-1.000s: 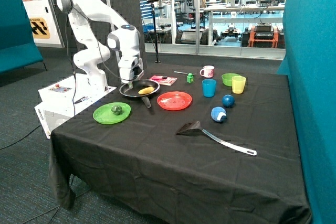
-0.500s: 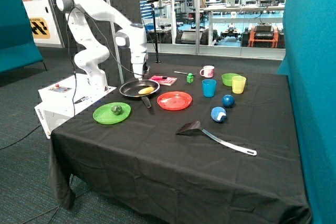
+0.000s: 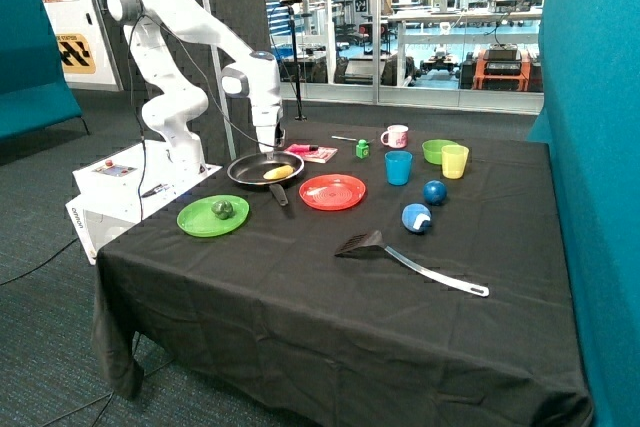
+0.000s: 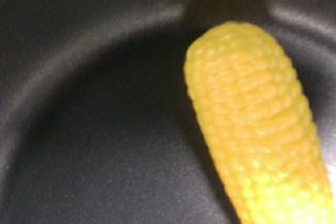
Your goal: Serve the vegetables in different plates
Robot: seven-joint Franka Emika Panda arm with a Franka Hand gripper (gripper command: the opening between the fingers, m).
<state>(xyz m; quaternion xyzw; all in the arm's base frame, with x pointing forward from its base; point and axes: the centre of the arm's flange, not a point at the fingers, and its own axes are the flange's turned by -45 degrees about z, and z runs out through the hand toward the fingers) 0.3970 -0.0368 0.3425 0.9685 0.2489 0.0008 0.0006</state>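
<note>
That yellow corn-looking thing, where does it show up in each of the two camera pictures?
Outside view: the yellow corn lies inside the black frying pan, just below the gripper and beside the red-orange plate.
Wrist view: the corn fills much of the picture, lying on the pan's dark floor.
Shared landmark: the pan, seen under the corn in both.

The outside camera stands off the counter's (image 3: 330, 327) near corner, looking across it toward the arm (image 3: 190, 57) at about ten o'clock. The wrist camera looks down from very close into the frying pan (image 4: 94, 129), filled by the corn (image 4: 257, 129). Both views share pan (image 3: 262, 169) and corn (image 3: 277, 173).
</note>
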